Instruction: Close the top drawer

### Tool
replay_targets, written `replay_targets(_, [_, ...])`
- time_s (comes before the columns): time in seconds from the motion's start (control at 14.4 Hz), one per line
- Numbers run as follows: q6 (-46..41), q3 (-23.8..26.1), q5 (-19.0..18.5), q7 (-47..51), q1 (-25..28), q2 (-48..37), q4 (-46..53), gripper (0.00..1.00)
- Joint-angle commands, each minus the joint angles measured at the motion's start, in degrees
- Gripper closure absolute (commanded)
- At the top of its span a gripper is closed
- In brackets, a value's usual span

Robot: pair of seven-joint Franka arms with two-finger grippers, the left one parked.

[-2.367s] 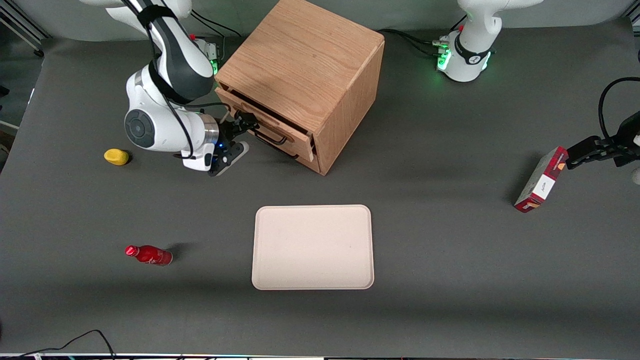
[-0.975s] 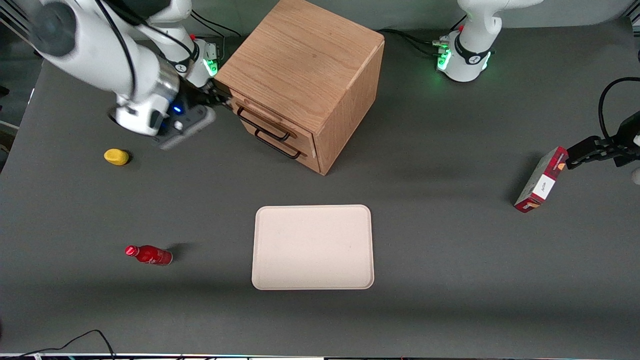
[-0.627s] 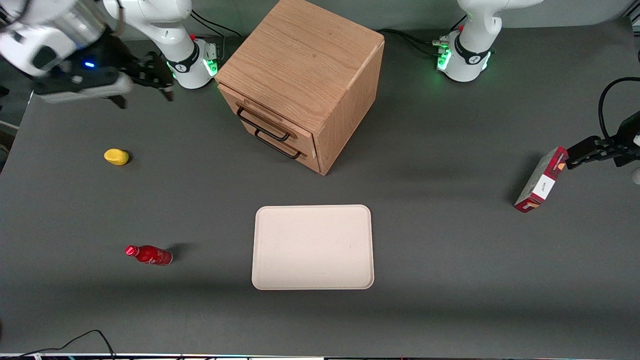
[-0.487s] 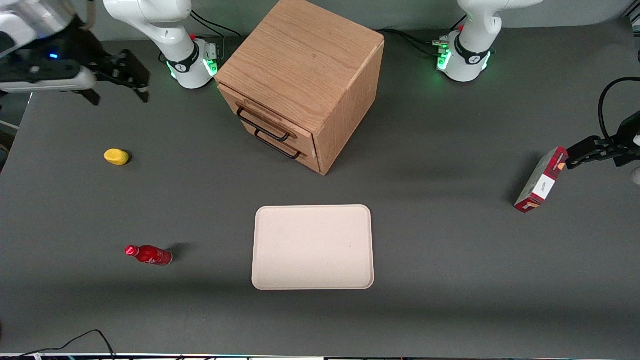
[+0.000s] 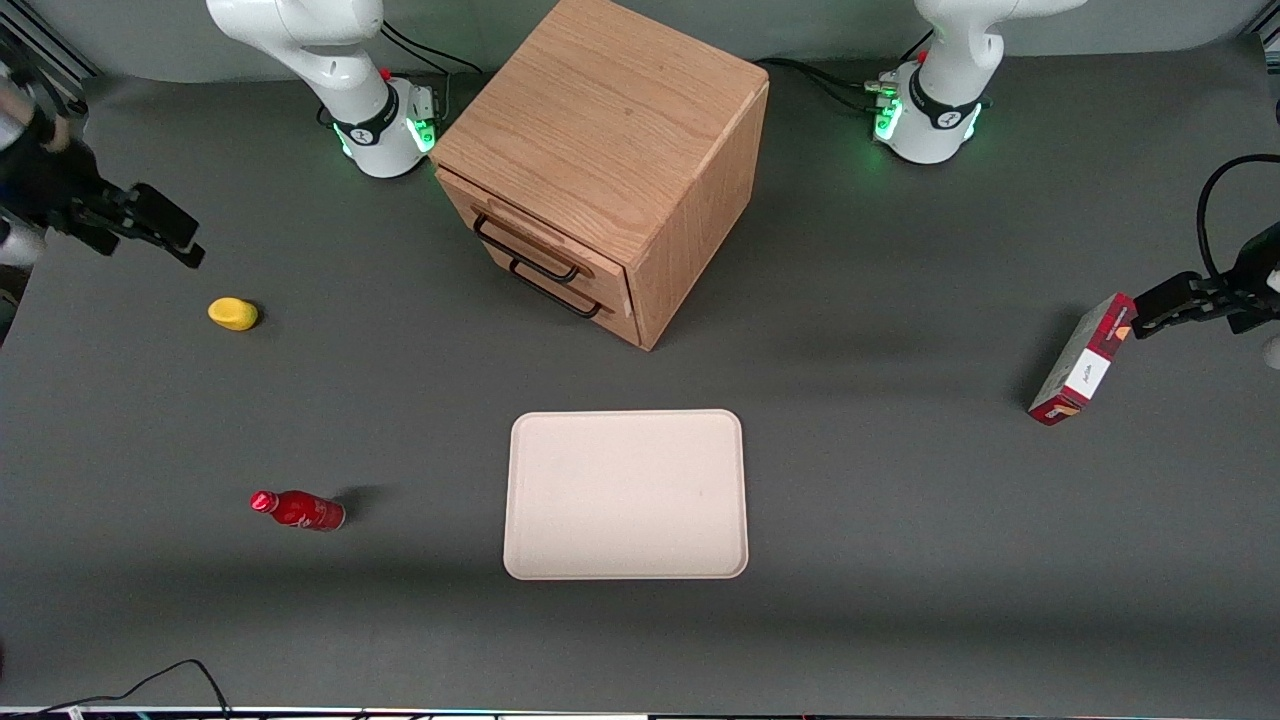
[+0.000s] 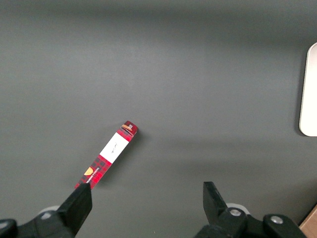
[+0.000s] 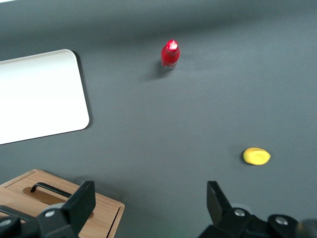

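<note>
Front view: the top drawer (image 5: 535,243) sits flush in the oak cabinet (image 5: 610,150), which stands near the tabletop (image 5: 900,500) edge farthest from the camera. Its black wire handle (image 5: 527,250) lies just above the lower drawer's handle (image 5: 560,292). The task appears complete. The gripper (image 5: 150,228) hangs at the working arm's end of the tabletop, well apart from the cabinet, fingers spread and empty.

Right wrist view: the released fingers (image 7: 81,201) frame bare tabletop; a yellow object (image 7: 256,156), a red bottle (image 7: 170,54) and a tray (image 7: 39,96) lie below.

Handling: the drawer is rigid wood, probably light. Push flat on the front panel beside the handle.
</note>
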Motion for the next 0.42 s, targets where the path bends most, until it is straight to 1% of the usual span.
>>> replay_targets(0.0, [2.3, -0.6, 2.0, -1.8, -0.5, -4.5, -6.0, 0.00])
replay_targets(0.21, [1.6, -0.4, 2.0, -1.6, -0.3, -2.9, -3.3, 0.00])
replay_targets(0.35, [-0.6, -0.4, 2.0, -1.7, -0.3, -2.4, -2.7, 0.00])
